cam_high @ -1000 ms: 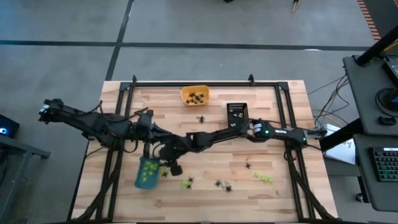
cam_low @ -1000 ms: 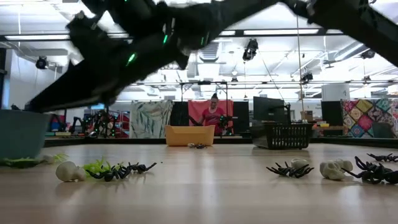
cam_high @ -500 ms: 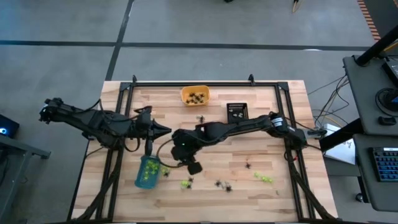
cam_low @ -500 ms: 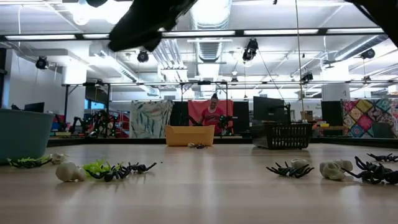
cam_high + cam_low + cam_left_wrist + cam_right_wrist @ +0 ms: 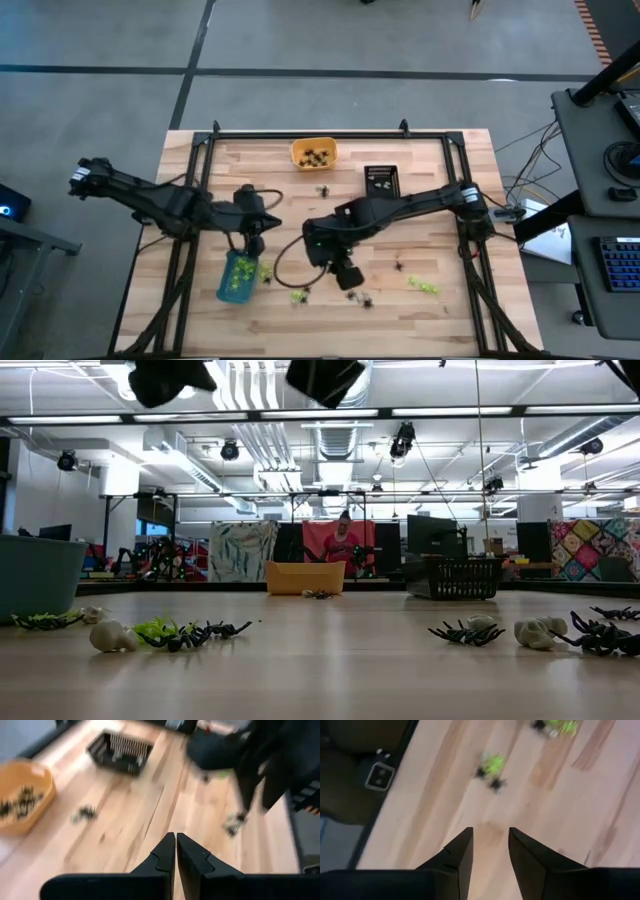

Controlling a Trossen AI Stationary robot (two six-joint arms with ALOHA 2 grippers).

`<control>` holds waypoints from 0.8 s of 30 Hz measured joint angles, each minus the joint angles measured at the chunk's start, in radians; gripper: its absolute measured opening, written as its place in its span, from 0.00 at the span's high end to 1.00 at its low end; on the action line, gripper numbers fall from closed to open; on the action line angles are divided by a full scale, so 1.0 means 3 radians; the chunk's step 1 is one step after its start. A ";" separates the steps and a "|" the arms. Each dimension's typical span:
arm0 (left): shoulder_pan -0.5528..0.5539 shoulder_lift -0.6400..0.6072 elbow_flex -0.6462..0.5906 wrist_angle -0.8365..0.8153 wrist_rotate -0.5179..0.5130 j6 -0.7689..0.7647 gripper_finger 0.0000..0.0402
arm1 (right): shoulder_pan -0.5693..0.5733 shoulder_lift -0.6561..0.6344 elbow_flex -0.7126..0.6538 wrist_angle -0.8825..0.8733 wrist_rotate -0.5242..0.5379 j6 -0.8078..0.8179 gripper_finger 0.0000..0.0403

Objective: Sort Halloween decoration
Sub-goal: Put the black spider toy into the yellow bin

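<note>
The right gripper point(image 5: 490, 850) hangs over the wooden table point(image 5: 440, 240) near its middle, fingers apart with bare wood showing between them and nothing held. Just beyond its tips, at about five o'clock from it in the high view, lie black spider trinkets point(image 5: 358, 297); a lime-green and black cluster point(image 5: 300, 294) sits at seven o'clock, and a lime-green piece point(image 5: 424, 286) at four o'clock. The left gripper point(image 5: 176, 851) is at nine o'clock from the right one, fingers pressed together and empty, just above the blue tray point(image 5: 235, 277), which holds green pieces. At twelve o'clock on the table stands the orange tray point(image 5: 314, 154) with dark spiders inside; the black tray point(image 5: 381, 180) is at one o'clock, a lone spider point(image 5: 324, 190) between them. In the low view, whitish skull-like trinkets point(image 5: 540, 631) lie among the spiders. No writing is readable.
</note>
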 joint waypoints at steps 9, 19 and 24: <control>-0.0010 0.0472 0.0014 -0.0347 0.0250 -0.0399 1.00 | 0.0235 -0.0507 -0.0383 -0.0087 0.0001 0.0362 0.74; -0.0019 0.1008 0.0014 -0.0571 0.0427 -0.0554 1.00 | 0.0309 -0.1350 -0.1461 0.0516 0.0022 0.1038 0.75; -0.0019 0.1237 0.0091 -0.0835 0.0541 -0.0577 1.00 | 0.0308 -0.1741 -0.2026 0.0611 0.0337 0.1503 0.75</control>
